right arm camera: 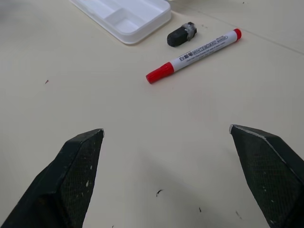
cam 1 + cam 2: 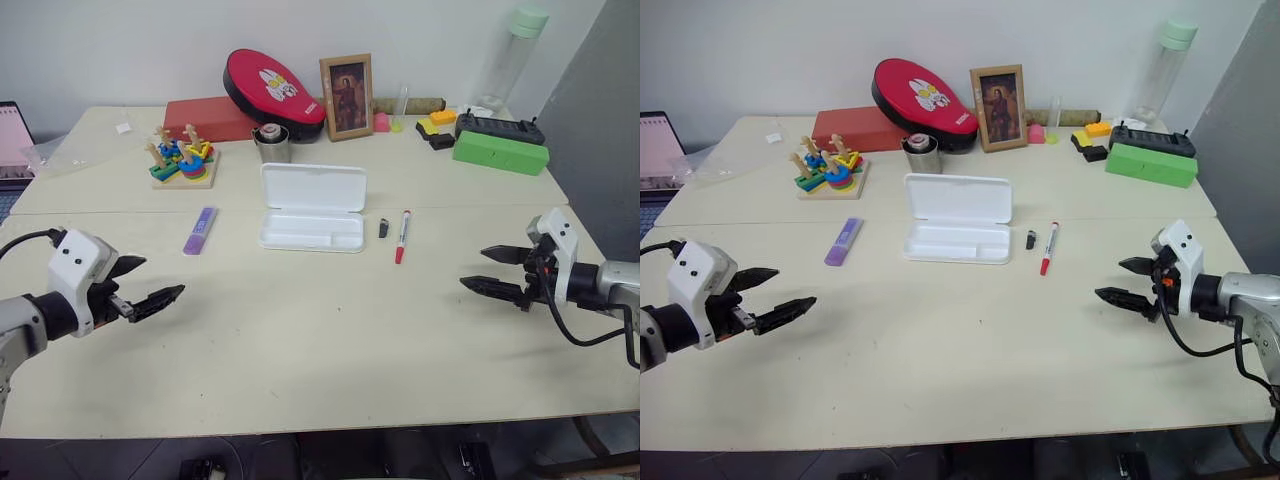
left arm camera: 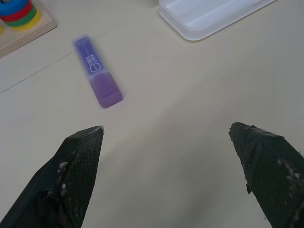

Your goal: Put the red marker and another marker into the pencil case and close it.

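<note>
Markers and case all sit on a pale cream table (image 2: 300, 340) pushed against a white wall, with a seam running across it under the middle of the case. Along the back edge there is clutter: a red oval case (image 2: 272, 92) with a rabbit picture leaning on a red box (image 2: 210, 119), a framed picture (image 2: 346, 96), a small metal cup (image 2: 270, 143), a wooden ring-stacking toy (image 2: 182, 160), a green block (image 2: 500, 152) with a black device (image 2: 499, 128) behind it, and a tall clear bottle (image 2: 510, 55) in the far right corner.

In the middle lies the pencil case (image 2: 311, 206), white, lid thrown back flat, its shallow tray empty. The red marker (image 2: 401, 236) lies just right of it, pointing roughly toward the robot, with a small black stub (image 2: 383, 228) between marker and case. The purple marker (image 2: 200, 230) lies on the left side of the case, a little apart from it.

The left gripper (image 2: 152, 283) hovers over the near left part of the table with its black fingers spread wide and nothing between them; the purple marker is ahead of it, some way off. The right gripper (image 2: 497, 270) hangs over the near right part, fingers likewise spread and empty, aimed inward at the red marker, which lies well clear of its tips.
</note>
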You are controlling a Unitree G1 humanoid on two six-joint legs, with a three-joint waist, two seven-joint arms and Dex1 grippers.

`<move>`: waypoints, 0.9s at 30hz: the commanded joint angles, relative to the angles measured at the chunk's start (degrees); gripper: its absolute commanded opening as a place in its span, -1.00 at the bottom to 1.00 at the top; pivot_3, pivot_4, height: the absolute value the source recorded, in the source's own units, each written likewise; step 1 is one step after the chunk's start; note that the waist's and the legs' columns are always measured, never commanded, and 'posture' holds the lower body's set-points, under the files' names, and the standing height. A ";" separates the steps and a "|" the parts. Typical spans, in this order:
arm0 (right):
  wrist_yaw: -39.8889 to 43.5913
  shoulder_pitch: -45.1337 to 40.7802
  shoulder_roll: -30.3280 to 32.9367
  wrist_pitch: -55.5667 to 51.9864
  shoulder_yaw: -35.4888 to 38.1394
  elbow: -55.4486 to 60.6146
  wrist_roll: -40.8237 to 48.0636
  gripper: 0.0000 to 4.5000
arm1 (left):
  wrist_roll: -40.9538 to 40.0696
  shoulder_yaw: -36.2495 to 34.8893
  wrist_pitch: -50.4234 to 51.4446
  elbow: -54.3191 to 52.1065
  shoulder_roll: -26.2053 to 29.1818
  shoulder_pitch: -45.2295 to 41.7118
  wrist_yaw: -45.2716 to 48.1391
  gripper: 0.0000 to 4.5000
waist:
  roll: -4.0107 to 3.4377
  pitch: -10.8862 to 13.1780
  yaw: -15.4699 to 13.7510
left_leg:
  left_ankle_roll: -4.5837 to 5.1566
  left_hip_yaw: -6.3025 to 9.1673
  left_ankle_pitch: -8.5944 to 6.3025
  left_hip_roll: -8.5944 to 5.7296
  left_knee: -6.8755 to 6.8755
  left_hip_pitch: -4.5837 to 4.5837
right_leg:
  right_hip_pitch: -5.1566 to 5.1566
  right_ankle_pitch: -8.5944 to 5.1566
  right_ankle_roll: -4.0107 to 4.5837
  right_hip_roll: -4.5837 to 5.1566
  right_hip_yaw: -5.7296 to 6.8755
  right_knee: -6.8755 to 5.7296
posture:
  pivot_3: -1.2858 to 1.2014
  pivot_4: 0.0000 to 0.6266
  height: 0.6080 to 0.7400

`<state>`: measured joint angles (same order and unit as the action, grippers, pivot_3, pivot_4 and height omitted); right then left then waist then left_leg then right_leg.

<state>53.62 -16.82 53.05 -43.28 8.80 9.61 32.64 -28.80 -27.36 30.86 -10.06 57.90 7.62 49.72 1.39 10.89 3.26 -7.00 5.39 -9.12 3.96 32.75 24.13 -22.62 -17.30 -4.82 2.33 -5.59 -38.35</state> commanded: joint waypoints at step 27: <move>1.91 -2.15 -0.15 -0.99 -1.71 1.14 -0.09 0.98 | 1.80 -3.99 3.67 -6.72 0.03 7.55 4.64 1.00 | 0.00 0.00 -0.01 | 0.00 -0.04 0.01 0.00 0.11 0.38 | -0.55 0.10 -0.14 -0.01 -0.05 -0.38 | 0.03 -0.52 1.00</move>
<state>54.85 -16.92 53.06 -44.41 7.11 9.45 32.05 -26.89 -28.27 34.79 -15.49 58.24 15.51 54.48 1.40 10.89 3.25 -7.00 5.35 -9.12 3.96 32.87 24.51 -23.17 -17.20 -4.97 2.32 -5.64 -38.74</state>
